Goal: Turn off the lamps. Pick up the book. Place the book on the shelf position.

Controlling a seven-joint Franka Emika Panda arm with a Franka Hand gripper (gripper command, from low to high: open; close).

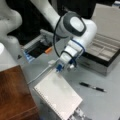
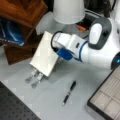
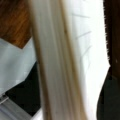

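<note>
One book [image 1: 58, 96] near open fingers [image 2: 32, 78], beside one pen [image 1: 92, 87].

1. A white robot arm [image 2: 100, 47] reaches in from a front view's right.
2. Its gripper [image 2: 56, 45] meets the upper edge of the book [image 2: 45, 53], a pale notebook tilted over the grey table [image 2: 50, 100].
3. Dark reddish-brown wooden furniture [image 2: 22, 10] fills the top left.
4. A white lamp shade [image 2: 68, 11] sits at the top.
5. A black pen [image 2: 69, 92] lies below the book.
6. A grey compartment box [image 2: 107, 100] occupies the bottom right.
</note>
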